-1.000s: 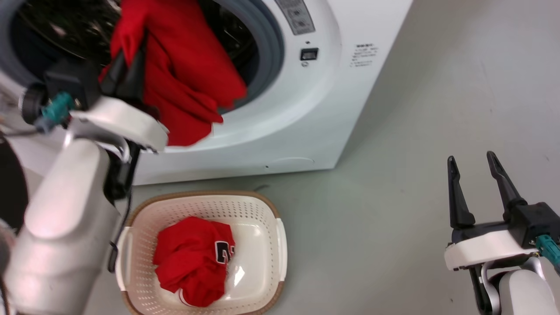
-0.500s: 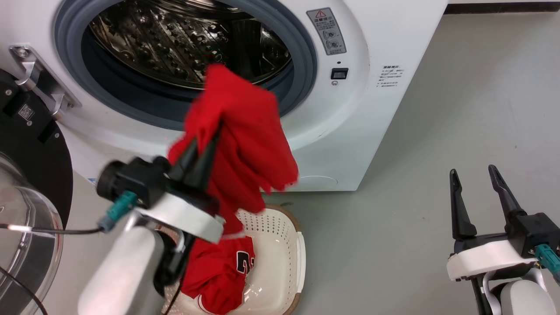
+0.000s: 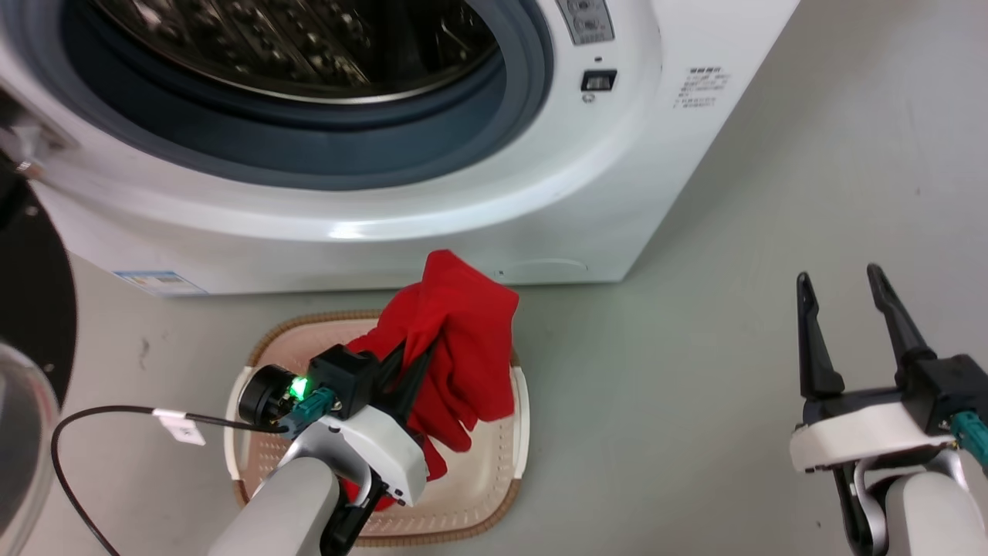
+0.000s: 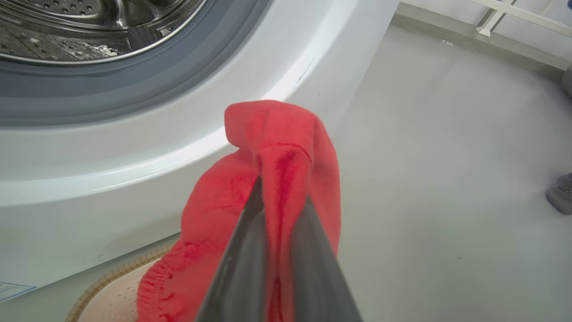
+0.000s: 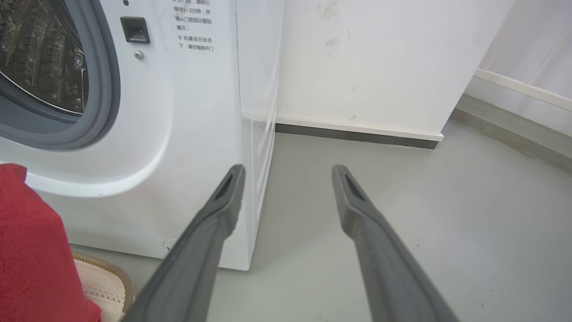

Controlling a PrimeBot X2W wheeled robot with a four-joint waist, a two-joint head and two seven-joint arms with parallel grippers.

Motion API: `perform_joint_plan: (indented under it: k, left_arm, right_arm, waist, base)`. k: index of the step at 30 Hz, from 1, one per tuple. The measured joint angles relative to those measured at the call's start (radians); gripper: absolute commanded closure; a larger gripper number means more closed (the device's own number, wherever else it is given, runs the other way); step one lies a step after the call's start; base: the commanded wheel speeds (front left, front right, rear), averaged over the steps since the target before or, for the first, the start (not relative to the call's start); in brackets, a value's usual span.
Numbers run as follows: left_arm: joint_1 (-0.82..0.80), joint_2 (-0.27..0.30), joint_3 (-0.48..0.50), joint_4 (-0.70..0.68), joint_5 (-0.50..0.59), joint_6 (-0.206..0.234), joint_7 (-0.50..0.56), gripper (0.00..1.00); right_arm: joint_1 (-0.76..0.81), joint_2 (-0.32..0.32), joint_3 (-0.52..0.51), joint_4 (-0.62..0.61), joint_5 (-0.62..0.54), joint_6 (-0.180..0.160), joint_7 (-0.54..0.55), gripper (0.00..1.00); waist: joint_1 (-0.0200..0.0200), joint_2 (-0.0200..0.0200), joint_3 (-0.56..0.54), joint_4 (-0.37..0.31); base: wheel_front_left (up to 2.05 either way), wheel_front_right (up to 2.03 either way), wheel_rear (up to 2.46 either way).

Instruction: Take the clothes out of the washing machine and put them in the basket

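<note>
My left gripper (image 3: 421, 349) is shut on a bright red garment (image 3: 463, 340) and holds it just above the cream basket (image 3: 515, 432), whose brown rim lies on the floor in front of the washing machine (image 3: 463, 201). The cloth drapes down into the basket's right half. In the left wrist view the red garment (image 4: 277, 129) is pinched between my two fingers (image 4: 241, 268), with the basket rim (image 4: 111, 277) below. The steel drum (image 3: 309, 38) behind the porthole shows no fabric. At the lower right, my right gripper (image 3: 837, 272) stands open over bare floor, open too in its own view (image 5: 289, 167).
The black-rimmed glass door (image 3: 31, 324) hangs open at the far left. A black cable (image 3: 116, 413) loops from my left wrist. Grey floor stretches to the right of the machine, up to a white wall (image 5: 380, 67) with a dark skirting.
My left gripper has carried the red garment down from in front of the porthole to just over the basket. The head camera has tilted. The right gripper has stayed open in place.
</note>
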Motion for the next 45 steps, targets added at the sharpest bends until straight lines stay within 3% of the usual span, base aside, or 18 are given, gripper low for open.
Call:
perform_joint_plan:
  k: [15,31,38,39,40,45]
  left_arm:
    - [-0.23,-0.064,-0.063,0.467,0.018,-0.024,-0.027,1.0]
    - [-0.42,-0.022,-0.192,0.725,0.026,-0.026,-0.03,1.0]
    - [-0.453,-0.036,-0.211,0.811,-0.01,-0.026,-0.03,1.0]
    - [-0.454,-0.039,-0.216,0.818,-0.012,-0.026,-0.03,0.54]
    - [-0.456,-0.042,-0.222,0.819,-0.015,-0.026,-0.03,0.0]
    - [-0.465,-0.049,-0.225,0.788,-0.029,-0.026,-0.03,0.0]
  right_arm:
    - [-0.081,0.0,0.008,-0.036,0.03,0.0,0.0,0.0]
    - [-0.124,-0.001,0.039,-0.084,0.091,0.0,0.0,0.0]
    - [-0.132,0.0,0.044,-0.093,0.106,0.0,0.0,0.0]
    - [-0.132,0.0,0.044,-0.092,0.106,0.0,0.0,0.0]
    - [-0.132,0.0,0.044,-0.092,0.106,0.0,0.0,0.0]
    - [-0.134,0.0,0.039,-0.084,0.097,0.0,0.0,0.0]
  waist:
    - [0.0002,0.0,0.271,-0.083]
    - [0.0002,0.0,0.482,-0.194]
    - [0.0002,0.0,0.532,-0.222]
    - [0.0002,-0.0001,0.533,-0.223]
    - [0.0002,-0.0001,0.534,-0.222]
    - [0.0001,0.0,0.512,-0.209]
  base:
    - [0.0,0.0,0.0]
    - [0.0,0.0,0.0]
    - [0.0,0.0,0.0]
    - [0.0,0.0,0.0]
    - [0.0,0.0,0.0]
    - [0.0,0.0,0.0]
